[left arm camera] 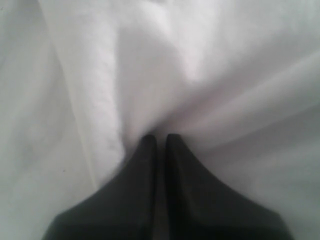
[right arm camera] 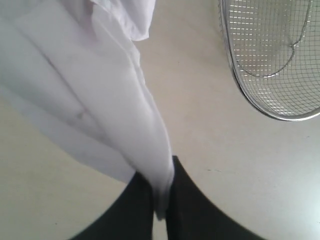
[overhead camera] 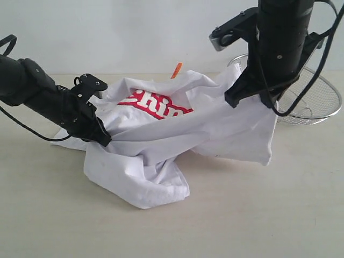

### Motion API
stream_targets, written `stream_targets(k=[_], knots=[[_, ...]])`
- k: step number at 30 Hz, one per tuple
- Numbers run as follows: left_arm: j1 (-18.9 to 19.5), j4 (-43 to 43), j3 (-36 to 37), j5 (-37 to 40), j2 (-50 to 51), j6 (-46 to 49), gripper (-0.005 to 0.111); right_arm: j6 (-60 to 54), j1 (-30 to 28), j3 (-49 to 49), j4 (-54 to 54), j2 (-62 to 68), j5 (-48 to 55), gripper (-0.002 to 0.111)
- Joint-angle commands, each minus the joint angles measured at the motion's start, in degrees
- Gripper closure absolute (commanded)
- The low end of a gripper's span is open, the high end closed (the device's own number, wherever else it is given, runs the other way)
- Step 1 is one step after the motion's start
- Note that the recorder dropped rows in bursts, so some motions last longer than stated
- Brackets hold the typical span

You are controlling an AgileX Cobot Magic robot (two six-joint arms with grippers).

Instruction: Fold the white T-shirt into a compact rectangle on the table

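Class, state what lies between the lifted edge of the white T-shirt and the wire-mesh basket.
Only bare table separates the white T-shirt from the wire-mesh basket; the right wrist view shows that stretch most clearly.

Your pale beige table (overhead camera: 269, 215) carries a crumpled white cloth T-shirt (overhead camera: 145, 172); beside the right pincer (overhead camera: 251, 95), a round silver wire-mesh basket (overhead camera: 322, 107).

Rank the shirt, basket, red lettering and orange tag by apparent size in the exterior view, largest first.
1. shirt
2. basket, partly hidden and farther back, so its rank is less sure
3. red lettering
4. orange tag
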Motion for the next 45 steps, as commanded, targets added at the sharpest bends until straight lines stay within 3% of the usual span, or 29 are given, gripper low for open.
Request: stream_targets(k=[1, 4, 9, 11, 15, 17, 19, 22, 24, 28, 30, 36, 41, 45], knots=[[1.44, 1.43, 0.54, -2.11, 1.73, 0.2, 0.102, -0.79, -0.79, 0.05, -1.56, -4.69, 0.89, 0.108], [1.65, 1.43, 0.54, -2.1, 1.73, 0.2, 0.102, -1.33, -3.13, 0.05, -2.92, -4.67, 0.89, 0.108], [1.63, 1.43, 0.54, -1.71, 1.73, 0.2, 0.102, -3.82, -7.0, 0.05, 5.54, -2.7, 0.89, 0.104], [1.63, 1.43, 0.54, -1.55, 1.73, 0.2, 0.102, -4.28, -7.89, 0.05, 5.36, -1.17, 0.89, 0.093], [1.63, 1.43, 0.54, -1.24, 1.73, 0.2, 0.102, -2.29, -8.61, 0.05, 0.7, 2.94, 0.89, 0.055], [1.63, 1.43, 0.54, -1.03, 1.63, 0.2, 0.102, 0.79, -8.61, 0.05, -1.28, 4.38, 0.89, 0.044], [1.63, 1.43, 0.54, -0.77, 1.22, 0.2, 0.102, 1.39, -8.61, 0.05, 0.88, 4.69, 0.89, 0.047], [1.63, 1.43, 0.54, -0.36, 0.28, 0.2, 0.102, -0.01, -8.61, 0.05, 4.62, 4.33, 0.89, 0.066], [1.74, 1.65, 0.54, 0.03, -0.98, 0.2, 0.102, -0.43, -8.61, 0.79, 4.61, 3.23, 0.89, 0.072], [1.76, 1.65, 0.54, 0.57, -4.06, 0.2, 0.102, -1.35, -8.61, 5.4, 3.26, -0.99, 0.89, 0.063], [1.76, 1.65, 0.54, 0.98, -5.31, 0.2, 0.102, -2.86, -8.61, 7.75, 2.75, -3.23, 0.89, 0.065], [1.76, 1.54, 0.54, 3.66, -7.83, 0.2, 0.102, -0.45, -9.83, 13.86, -2.49, -9.57, 0.89, 0.108], [1.25, 1.43, 0.54, 9.14, -10.06, -3.61, 0.102, 0.37, -16.62, 22.78, 1.09, -13.36, 0.89, 0.108], [-0.5, 1.43, 0.54, 15.55, -11.05, -7.05, 0.102, -4.68, -22.68, 29.15, 11.15, -14.66, -6.74, 0.108]])
